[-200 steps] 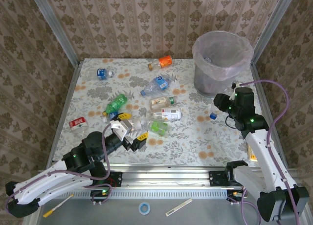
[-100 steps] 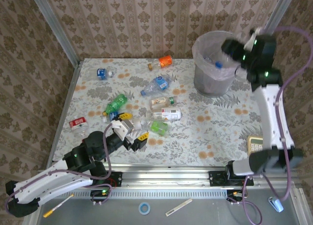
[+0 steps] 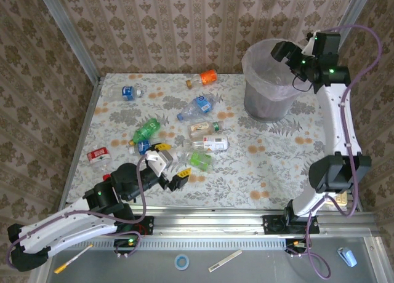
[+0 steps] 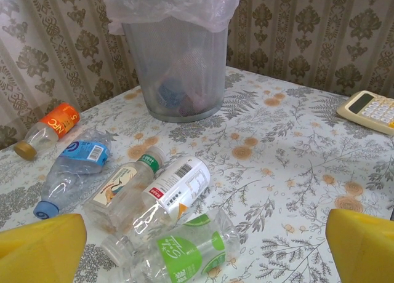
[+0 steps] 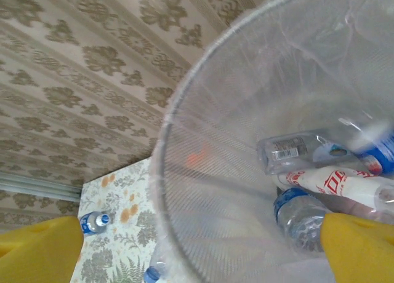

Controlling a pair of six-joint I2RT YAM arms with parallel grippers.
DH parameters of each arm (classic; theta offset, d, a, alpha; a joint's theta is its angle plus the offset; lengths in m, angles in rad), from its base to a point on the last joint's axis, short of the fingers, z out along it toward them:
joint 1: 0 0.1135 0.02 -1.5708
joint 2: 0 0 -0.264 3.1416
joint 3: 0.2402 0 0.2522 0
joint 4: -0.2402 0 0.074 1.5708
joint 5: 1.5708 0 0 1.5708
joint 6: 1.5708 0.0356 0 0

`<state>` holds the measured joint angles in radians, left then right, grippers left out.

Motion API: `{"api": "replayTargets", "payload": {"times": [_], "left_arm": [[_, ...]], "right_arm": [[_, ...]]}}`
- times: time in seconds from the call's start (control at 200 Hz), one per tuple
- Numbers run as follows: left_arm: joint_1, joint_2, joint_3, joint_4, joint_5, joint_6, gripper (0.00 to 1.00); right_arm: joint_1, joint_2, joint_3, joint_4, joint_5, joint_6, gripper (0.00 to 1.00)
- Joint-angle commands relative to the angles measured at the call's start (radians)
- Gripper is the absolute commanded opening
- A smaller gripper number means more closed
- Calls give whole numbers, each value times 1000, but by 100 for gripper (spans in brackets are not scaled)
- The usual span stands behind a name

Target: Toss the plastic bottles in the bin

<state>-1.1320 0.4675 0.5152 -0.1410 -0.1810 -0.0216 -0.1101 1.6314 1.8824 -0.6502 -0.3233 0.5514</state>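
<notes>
Plastic bottles (image 3: 208, 143) scattered mid-frame, right gripper (image 3: 285, 51) risen over bin (image 3: 268, 104) upper right, jaws newly spread, empty, left gripper (image 3: 170, 159) still splayed lower left, floral tabletop (image 3: 277, 166), patterned wallpaper (image 3: 154, 24).

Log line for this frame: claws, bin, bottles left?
left claw: open, low, green-label bottle ahead | right claw: open, empty, over bin | binned bottles: several | table: many loose bottles

Bright even light, faint shadows, mild blur
</notes>
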Motion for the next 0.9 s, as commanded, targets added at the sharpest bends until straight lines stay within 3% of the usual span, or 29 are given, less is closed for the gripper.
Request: {"api": "replayTargets", "payload": {"times": [0.0, 0.32, 0.53, 0.765, 0.895], "left_arm": [[-6, 2, 40, 12, -16, -39, 100], [-6, 54, 84, -34, -46, -82, 100], [-5, 59, 97, -74, -73, -123, 100], [-5, 53, 106, -141, -102, -177, 100], [-4, 36, 99, -150, -106, -191, 100]], "right_arm": [[-3, -126, 13, -28, -35, -57, 100], [-2, -261, -154, -20, -136, -93, 100], [40, -359, -348, 31, -284, -103, 100], [282, -431, -674, 93, -277, -177, 100], [456, -398, -822, 138, -163, -219, 100]]}}
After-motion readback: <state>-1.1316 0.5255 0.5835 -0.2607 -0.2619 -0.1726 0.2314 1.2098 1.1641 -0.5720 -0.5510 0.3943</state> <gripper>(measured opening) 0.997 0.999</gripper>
